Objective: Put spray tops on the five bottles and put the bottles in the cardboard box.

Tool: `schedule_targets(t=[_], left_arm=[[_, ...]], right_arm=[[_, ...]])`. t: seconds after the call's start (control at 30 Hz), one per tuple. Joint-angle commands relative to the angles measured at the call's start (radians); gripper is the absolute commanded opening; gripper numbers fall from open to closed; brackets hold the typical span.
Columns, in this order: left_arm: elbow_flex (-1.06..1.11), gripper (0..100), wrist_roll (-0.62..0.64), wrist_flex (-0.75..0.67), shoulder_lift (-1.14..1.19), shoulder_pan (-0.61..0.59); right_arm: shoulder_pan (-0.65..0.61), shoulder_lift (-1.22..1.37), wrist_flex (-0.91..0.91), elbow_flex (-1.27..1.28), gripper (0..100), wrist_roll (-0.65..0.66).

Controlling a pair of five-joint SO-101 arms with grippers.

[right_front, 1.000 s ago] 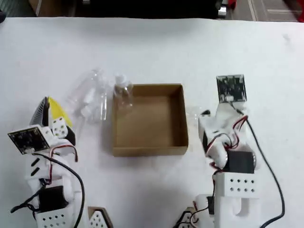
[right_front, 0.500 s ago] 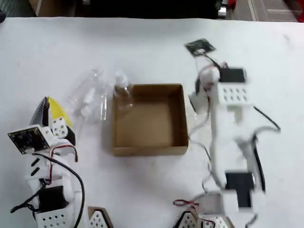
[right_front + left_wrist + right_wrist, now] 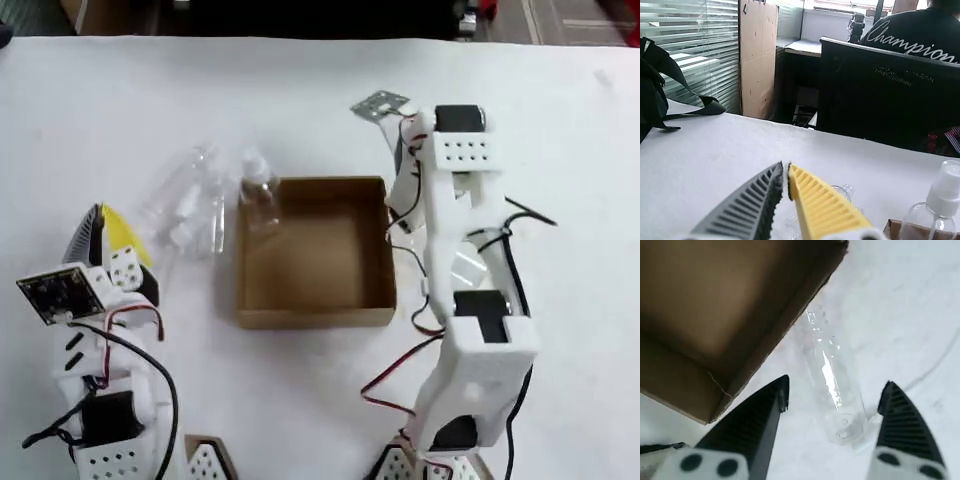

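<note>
The open cardboard box [image 3: 315, 318] sits mid-table. Several clear bottles [image 3: 190, 205] lie in a heap to its left, and one bottle with a white spray top [image 3: 258, 188] stands upright at the box's far left corner, also seen from the left wrist [image 3: 936, 207]. My right arm stretches along the box's right side, its gripper [image 3: 400, 205] pointing down. In the right wrist view this gripper [image 3: 836, 387] is open, its fingers either side of a clear bottle [image 3: 832, 370] lying on the table beside the box wall [image 3: 790, 325]. My left gripper [image 3: 100, 215] [image 3: 785, 170] rests shut and empty at the front left.
The white table [image 3: 300, 90] runs bare behind the box and to the far right. Loose red and black wires [image 3: 385, 385] hang from the right arm near the front edge. A black chair [image 3: 880, 95] stands beyond the far table edge.
My right arm has unfolded from the front right and swung out over the box's right side, its wrist now at the far end. The left arm and the bottles have stayed put.
</note>
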Motion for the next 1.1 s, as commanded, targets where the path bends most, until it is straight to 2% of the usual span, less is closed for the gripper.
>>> schedule_targets(t=[0.0,0.47,0.53,0.77,1.07], left_arm=[[-0.035,2,-0.012,0.0,-0.007,0.01],[-0.035,2,-0.012,0.0,-0.007,0.016],[-0.034,2,-0.015,0.0,-0.005,0.036],[0.023,2,-0.115,-0.074,-0.005,0.09],[0.021,2,-0.114,-0.072,-0.005,0.085]], right_arm=[[-0.01,0.019,-0.045,-0.018,23.7,0.051],[-0.016,0.117,-0.116,-0.017,23.7,0.054],[-0.018,0.114,-0.113,-0.015,23.7,0.084],[-0.025,0.183,-0.114,-0.023,23.5,0.1],[0.082,0.274,-0.107,-0.144,23.5,0.104]])
